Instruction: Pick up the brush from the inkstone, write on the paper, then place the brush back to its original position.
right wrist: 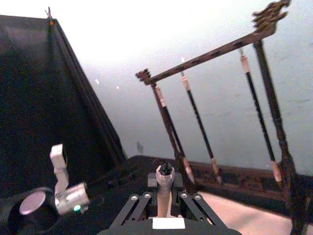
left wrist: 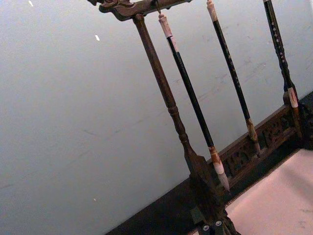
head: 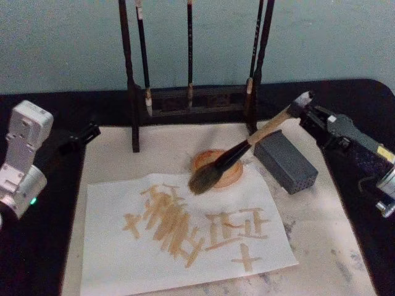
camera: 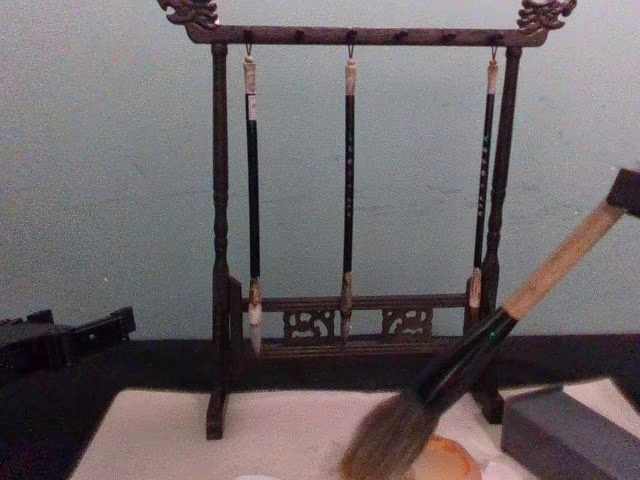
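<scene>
The brush [head: 247, 145] slants down from the right, its pale handle end clamped in my right gripper [head: 303, 106], which is shut on it. Its bushy tuft [head: 203, 180] lies at the front-left edge of the round orange inkstone [head: 219, 165]; I cannot tell whether it touches. From the chest view the brush [camera: 480, 350] crosses in front of the stand, tuft low by the inkstone [camera: 455, 462]. The right wrist view looks down the handle [right wrist: 165, 183] between the fingers. The paper [head: 123, 246] lies in front, covered with tan strokes. My left gripper [head: 86, 132] is parked at the left, open.
A dark wooden brush stand [head: 185, 102] with three slim hanging brushes [camera: 349, 180] rises behind the inkstone. A grey block [head: 285, 161] sits just right of the inkstone, under the brush handle. A stained white mat [head: 327, 234] covers the black table.
</scene>
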`<state>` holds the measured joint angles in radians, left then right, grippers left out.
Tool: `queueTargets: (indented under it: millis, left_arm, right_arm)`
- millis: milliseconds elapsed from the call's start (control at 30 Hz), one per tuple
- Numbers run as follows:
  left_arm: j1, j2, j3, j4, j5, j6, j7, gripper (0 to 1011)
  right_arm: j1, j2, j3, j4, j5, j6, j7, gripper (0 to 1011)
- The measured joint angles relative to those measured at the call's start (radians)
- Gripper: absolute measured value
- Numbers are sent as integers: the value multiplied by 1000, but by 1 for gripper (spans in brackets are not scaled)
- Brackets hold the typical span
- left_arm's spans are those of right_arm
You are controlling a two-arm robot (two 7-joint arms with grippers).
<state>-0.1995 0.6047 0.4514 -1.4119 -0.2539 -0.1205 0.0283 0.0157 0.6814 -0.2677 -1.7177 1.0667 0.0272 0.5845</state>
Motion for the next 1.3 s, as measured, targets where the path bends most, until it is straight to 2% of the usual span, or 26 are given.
queueTargets:
  millis: [233,567,900,1300]
  left_arm:
    - [0,0,0,0,0,0,0,1000]
    - [0,0,0,0,0,0,0,1002]
    - [0,0,0,0,0,0,0,1002]
    - [0,0,0,0,0,0,0,1002]
  right_arm:
    - [54,-22,-3,73,57,5,-1,170]
    - [150,-59,-30,235,148,55,3,170]
    - [205,-71,-58,346,187,78,3,170]
    - [241,-81,-72,437,218,88,10,170]
